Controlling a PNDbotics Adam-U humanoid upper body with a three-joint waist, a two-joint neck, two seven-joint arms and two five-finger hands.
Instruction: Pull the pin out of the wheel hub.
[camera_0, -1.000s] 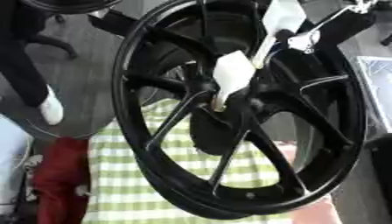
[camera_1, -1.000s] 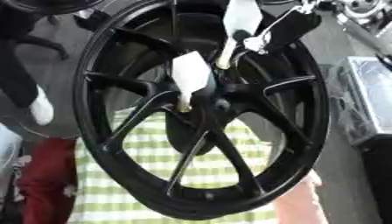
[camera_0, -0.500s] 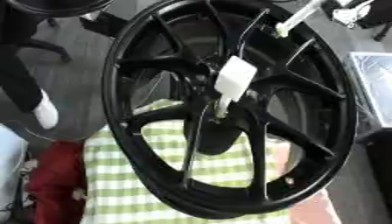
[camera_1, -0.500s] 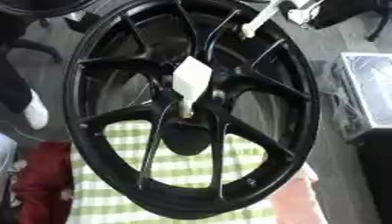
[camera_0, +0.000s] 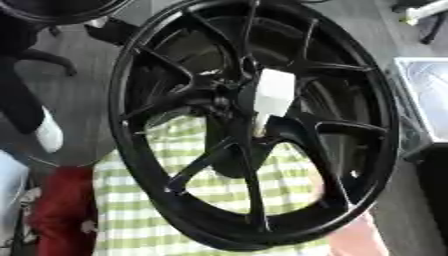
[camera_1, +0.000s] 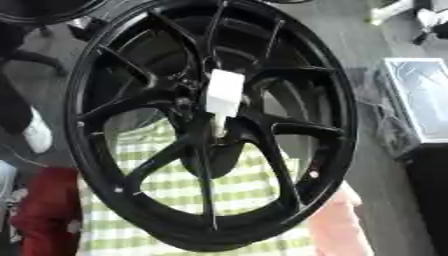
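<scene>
Standing tall across both views, the black wheel (camera_0: 254, 125) rises over a green checked cloth (camera_0: 157, 210), and the pin (camera_0: 273, 95), a white block on a thin stem, sits at the hub (camera_0: 229, 102) with its long axis running up and down and the stem's foot still buried in the centre. Only one hand shows, at the top right edge of either eye view right now, so whether the other is released or clenched cannot be told. Nor can it be judged which arm is nearer, though any pull looks set to follow that stem line away from the hub.
</scene>
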